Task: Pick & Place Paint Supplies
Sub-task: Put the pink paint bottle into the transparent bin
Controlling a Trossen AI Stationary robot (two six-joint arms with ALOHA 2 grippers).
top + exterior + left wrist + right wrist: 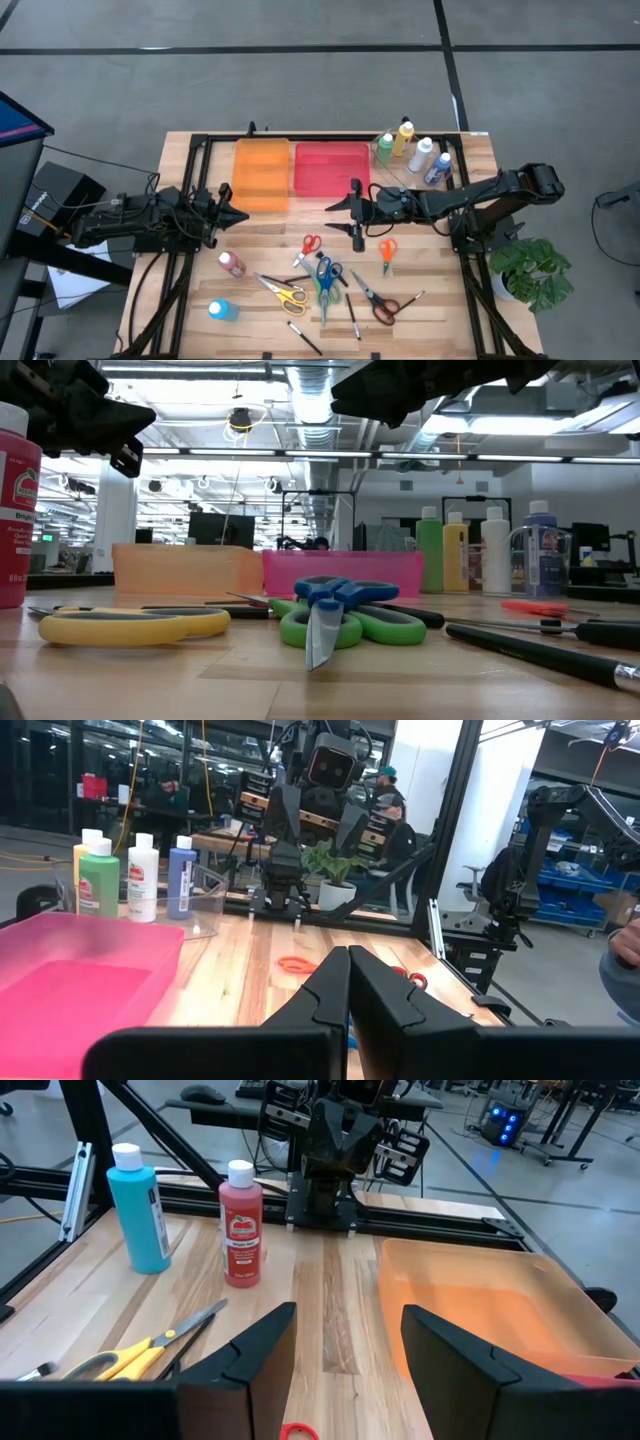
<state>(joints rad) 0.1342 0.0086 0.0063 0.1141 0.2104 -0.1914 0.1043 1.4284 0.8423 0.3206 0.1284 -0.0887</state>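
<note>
- Right gripper (342, 215) hangs over the middle of the tabletop (450, 300), jaws parted with nothing between them; it sits just in front of the pink bin (331, 168), above the cluster of tools. Holding still, raised, though the red scissors (309, 244) lie just near-side of it.
- Left gripper (238, 214) is clenched and empty, parked near the left edge beside the orange bin (262, 174); waiting, staying out of the way.
- Both bins sit side by side at the far edge, apparently empty; likely the drop targets, so sorting looks barely begun.
- Four bottles, green (385, 149), yellow (403, 138), white (421, 154) and blue (438, 168), stand upright in a clear holder at the far right corner, grouped, untouched.
- Red bottle (232, 264) and light blue bottle (223, 310) lie nearer the left edge, well apart from the others, within the left arm's reach.
- Scissors are scattered flat across the near middle: yellow pair (284, 293), blue and green pairs (326, 277) overlapping, orange pair (387, 250), dark red-handled pair (377, 302). The overlap could make a clean pick awkward.
- Thin dark brushes (352, 314) lie among them toward the near edge, flat and low, so a tricky pinch.
</note>
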